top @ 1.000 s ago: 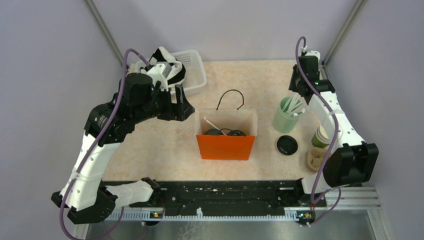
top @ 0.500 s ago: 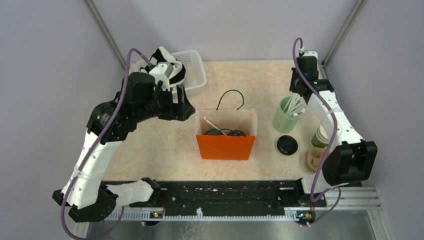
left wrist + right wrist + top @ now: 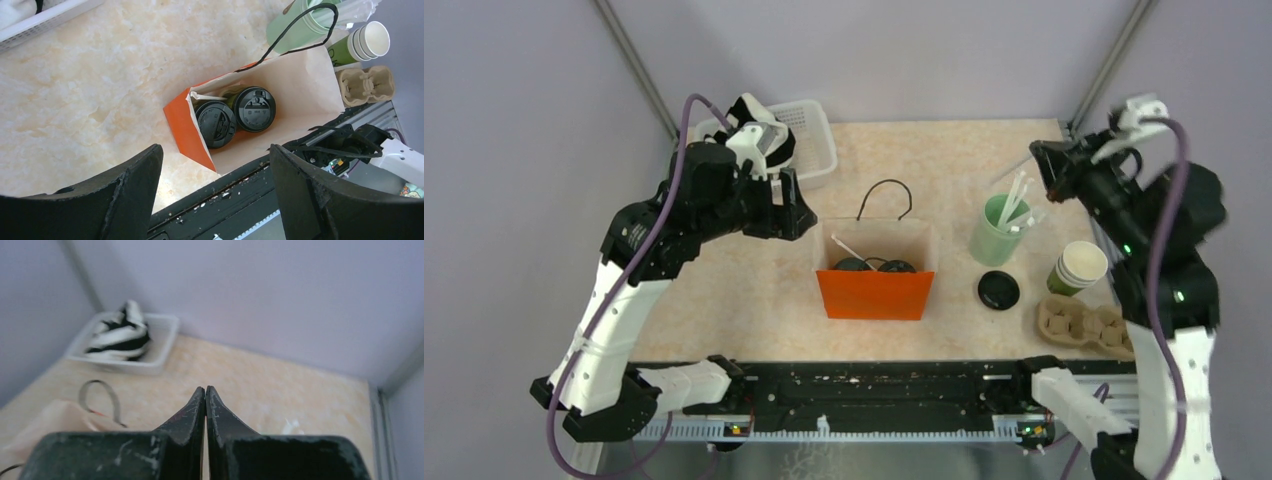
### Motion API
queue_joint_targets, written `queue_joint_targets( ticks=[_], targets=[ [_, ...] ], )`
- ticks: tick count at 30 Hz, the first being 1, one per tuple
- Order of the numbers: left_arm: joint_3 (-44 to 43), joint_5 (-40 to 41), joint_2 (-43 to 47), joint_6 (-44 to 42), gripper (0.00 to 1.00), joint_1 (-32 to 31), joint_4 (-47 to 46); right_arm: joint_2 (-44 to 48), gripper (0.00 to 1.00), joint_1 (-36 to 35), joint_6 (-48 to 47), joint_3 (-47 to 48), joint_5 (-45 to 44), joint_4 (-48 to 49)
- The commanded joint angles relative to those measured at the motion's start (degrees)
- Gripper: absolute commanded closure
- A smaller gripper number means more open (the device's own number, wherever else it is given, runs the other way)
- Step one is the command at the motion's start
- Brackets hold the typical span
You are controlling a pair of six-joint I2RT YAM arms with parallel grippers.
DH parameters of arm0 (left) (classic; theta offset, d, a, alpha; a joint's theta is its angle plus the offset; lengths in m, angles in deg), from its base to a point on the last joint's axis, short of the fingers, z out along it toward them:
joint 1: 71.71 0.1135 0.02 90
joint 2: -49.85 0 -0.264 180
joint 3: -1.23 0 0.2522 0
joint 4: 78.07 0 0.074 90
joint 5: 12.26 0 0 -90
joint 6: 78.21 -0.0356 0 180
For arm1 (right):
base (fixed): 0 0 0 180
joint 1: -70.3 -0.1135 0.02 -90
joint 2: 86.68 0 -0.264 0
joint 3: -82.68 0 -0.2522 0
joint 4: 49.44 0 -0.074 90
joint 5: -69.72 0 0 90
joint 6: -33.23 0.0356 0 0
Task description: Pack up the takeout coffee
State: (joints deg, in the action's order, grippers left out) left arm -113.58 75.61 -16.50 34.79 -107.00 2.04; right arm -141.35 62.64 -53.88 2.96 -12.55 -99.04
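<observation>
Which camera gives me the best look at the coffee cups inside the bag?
Left wrist: it looks down into the orange bag, showing both coffee cups, black lids whole, side by side. Top external shows only slivers of lids over the bag's front. Right wrist shows only the bag's handle, no cups.

On the marbled table [image 3: 764,300], a white plastic basket [image 3: 824,150] sits at eleven o'clock. A mint tumbler [image 3: 991,242] of white straws [image 3: 1016,200] stands at two. A loose black lid [image 3: 999,290], stacked paper cups [image 3: 1079,268] and a cardboard cup carrier [image 3: 1084,328] cluster around four.
</observation>
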Motion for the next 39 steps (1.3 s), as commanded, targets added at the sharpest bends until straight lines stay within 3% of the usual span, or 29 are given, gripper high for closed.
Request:
queue_joint_targets(
  ticks=[1,7,12,18,25,29,39],
  targets=[
    [0.31,-1.18,-0.36,-1.33,0.15,0.06,-3.18,6.52,1.00,0.44,-0.74,-0.11,29.92,11.53],
    [0.33,-1.80,-0.35,-1.22,0.15,0.06,-3.42,2.04,1.00,0.45,11.17,10.59,45.54,11.96],
    [0.67,-1.78,0.23,-0.73,0.16,0.09,-3.24,1.04,1.00,0.45,16.42,10.34,50.94,14.52],
    [0.82,-2.07,0.60,0.21,0.16,0.08,-3.15,1.33,1.00,0.45,20.29,4.57,48.84,22.95],
    [1.82,-2.04,1.51,1.39,0.16,0.07,-3.23,-0.73,1.00,-1.90,16.03,2.59,47.61,18.45],
    [2.35,-1.94,1.83,1.99,0.16,0.04,-3.42,-2.28,1.00,-10.49,8.19,2.34,40.76,9.63],
    [2.79,-1.56,2.27,2.65,0.16,0.08,-3.33,-4.28,1.00,-26.15,-1.23,-2.95,26.78,3.30]
  ],
)
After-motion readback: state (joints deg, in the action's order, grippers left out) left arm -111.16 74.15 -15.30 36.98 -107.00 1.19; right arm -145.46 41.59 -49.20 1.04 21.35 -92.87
